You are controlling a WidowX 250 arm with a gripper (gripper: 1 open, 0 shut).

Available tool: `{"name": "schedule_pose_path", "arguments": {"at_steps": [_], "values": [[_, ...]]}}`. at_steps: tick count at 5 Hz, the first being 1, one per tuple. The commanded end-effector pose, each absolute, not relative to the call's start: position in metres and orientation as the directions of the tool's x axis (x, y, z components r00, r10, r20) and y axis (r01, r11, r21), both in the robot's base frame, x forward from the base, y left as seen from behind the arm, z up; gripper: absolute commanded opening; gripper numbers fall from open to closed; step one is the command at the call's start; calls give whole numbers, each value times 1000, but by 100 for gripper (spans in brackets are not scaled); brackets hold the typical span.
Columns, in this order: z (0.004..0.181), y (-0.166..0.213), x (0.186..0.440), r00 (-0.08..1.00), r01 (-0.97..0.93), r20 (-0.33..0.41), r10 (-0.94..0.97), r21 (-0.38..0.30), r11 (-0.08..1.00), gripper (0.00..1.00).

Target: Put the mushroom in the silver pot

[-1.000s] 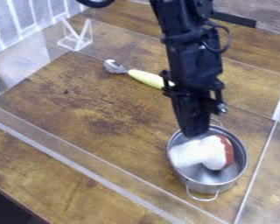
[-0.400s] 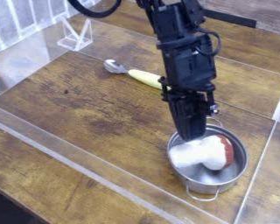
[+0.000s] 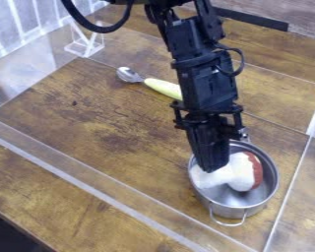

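Observation:
The silver pot (image 3: 223, 209) stands at the front right of the wooden table, round and shiny, with a small loop handle on its near rim. Inside it lies the mushroom (image 3: 242, 175), its white stem toward the arm and its red-brown cap against the far right wall. My gripper (image 3: 215, 167) points steeply down into the pot's left half. Its black fingers are together, and their tips meet the white stem. The arm hides the left part of the pot's inside.
A spoon with a long yellow-green handle and a small grey metal head (image 3: 127, 73) lies behind the arm. Clear plastic walls (image 3: 134, 212) ring the table. A clear stand (image 3: 82, 41) sits at the back left.
The arm has tilted, its upper part leaning left, and the wrist has turned a little. The fingertips stay in the pot at the mushroom, which now shows less white stem.

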State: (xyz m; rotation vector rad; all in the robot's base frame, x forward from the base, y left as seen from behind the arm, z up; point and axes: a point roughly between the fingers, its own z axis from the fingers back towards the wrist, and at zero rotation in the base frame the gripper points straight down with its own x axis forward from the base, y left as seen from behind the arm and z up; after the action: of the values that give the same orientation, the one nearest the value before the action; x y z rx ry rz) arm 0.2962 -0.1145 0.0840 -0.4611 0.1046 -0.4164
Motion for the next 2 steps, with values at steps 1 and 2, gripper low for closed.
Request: {"name": "schedule_pose_path", "arguments": {"at_steps": [1, 2], "values": [[112, -105, 302, 889, 431, 50, -455, -428, 794, 100], [118, -95, 304, 889, 429, 38, -457, -421, 799, 100]]}}
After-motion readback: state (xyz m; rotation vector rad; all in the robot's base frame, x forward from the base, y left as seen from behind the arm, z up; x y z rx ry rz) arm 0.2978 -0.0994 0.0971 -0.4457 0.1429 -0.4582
